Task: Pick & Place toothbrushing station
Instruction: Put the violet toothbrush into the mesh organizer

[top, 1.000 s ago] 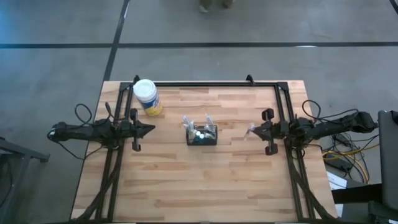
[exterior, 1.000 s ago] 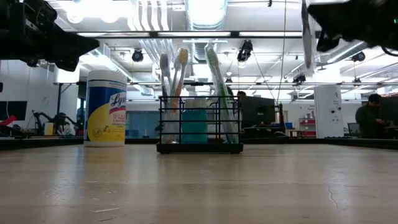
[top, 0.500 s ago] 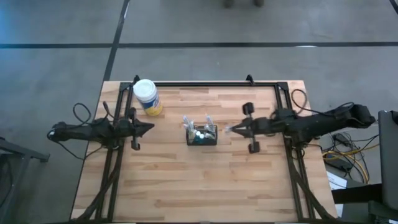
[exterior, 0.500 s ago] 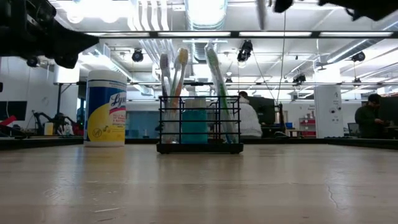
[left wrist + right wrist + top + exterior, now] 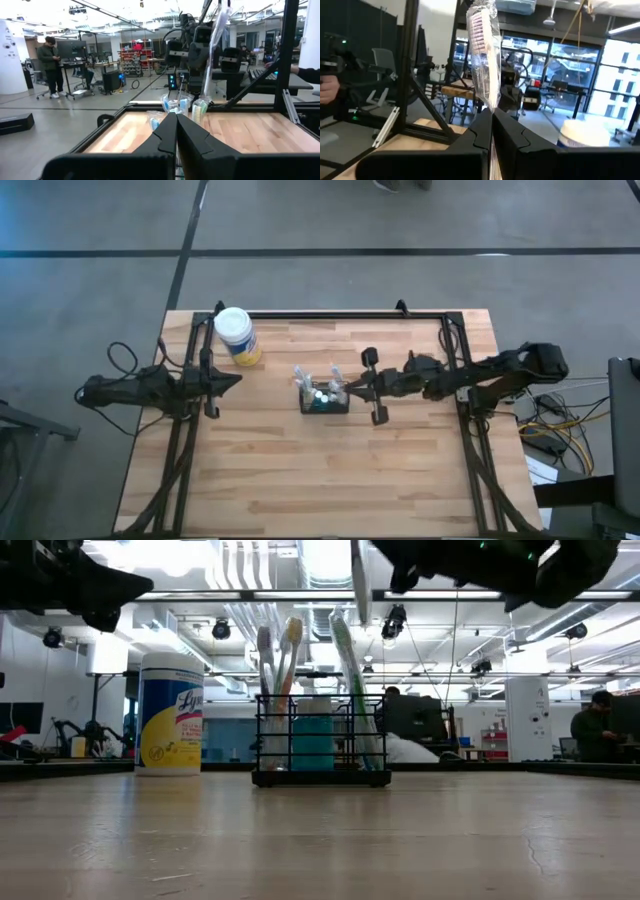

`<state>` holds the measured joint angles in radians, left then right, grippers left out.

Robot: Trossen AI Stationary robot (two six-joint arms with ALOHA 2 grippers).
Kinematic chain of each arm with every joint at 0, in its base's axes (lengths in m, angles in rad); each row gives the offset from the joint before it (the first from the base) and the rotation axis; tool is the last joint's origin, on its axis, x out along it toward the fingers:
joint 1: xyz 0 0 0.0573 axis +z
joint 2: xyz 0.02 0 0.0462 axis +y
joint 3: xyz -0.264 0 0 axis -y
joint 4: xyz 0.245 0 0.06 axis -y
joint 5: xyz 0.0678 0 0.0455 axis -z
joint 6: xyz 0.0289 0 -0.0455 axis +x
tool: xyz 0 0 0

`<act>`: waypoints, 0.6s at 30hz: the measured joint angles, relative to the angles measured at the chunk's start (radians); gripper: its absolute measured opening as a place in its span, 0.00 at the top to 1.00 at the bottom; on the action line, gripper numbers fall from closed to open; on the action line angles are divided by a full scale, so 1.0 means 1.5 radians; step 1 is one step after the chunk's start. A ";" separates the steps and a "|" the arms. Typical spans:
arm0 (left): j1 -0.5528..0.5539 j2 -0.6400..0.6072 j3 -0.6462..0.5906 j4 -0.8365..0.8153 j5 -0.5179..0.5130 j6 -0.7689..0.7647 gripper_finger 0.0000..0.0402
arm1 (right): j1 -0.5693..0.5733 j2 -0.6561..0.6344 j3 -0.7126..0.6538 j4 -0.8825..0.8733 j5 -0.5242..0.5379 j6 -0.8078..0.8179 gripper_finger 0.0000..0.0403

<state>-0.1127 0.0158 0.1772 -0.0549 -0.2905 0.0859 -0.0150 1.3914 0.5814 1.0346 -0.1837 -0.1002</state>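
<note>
Toothbrush in a clear wrapper (image 5: 484,57) is pinched upright in the right hand (image 5: 352,391), fingers pressed on its middle, bristle head up. That hand hangs above the surface (image 5: 300,480), just beside the toothbrushing station (image 5: 325,399) and close over its near edge; no contact visible. The station stands mid-surface ahead of the hand, already holding several brushes (image 5: 283,690) and a teal cup (image 5: 312,743). Judgement: pick done, carry nearly done, still left is lowering the wrapped brush into a free slot and letting go. Left hand (image 5: 236,381) waits pressed together and empty, well apart from the station on its far side. Writing: white-capped jar (image 5: 168,713) near the left hand has a yellow label, reads roughly "Lysol"; wrapper print not readable.
</note>
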 joint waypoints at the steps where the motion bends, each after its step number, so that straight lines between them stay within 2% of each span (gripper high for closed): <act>1: 0.000 0.000 0.000 0.000 0.000 0.001 0.97 | -0.003 0.014 0.000 0.015 -0.001 0.007 0.98; 12: 0.000 0.000 0.000 -0.001 0.000 0.002 0.97 | -0.015 0.077 -0.001 0.071 0.004 0.010 0.98; 18: 0.000 0.000 0.000 -0.002 0.001 -0.001 0.97 | -0.018 0.056 -0.024 0.064 0.014 -0.001 0.98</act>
<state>-0.1131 0.0158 0.1768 -0.0577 -0.2897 0.0842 -0.0425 1.4749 0.5451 1.1301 -0.1629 -0.1024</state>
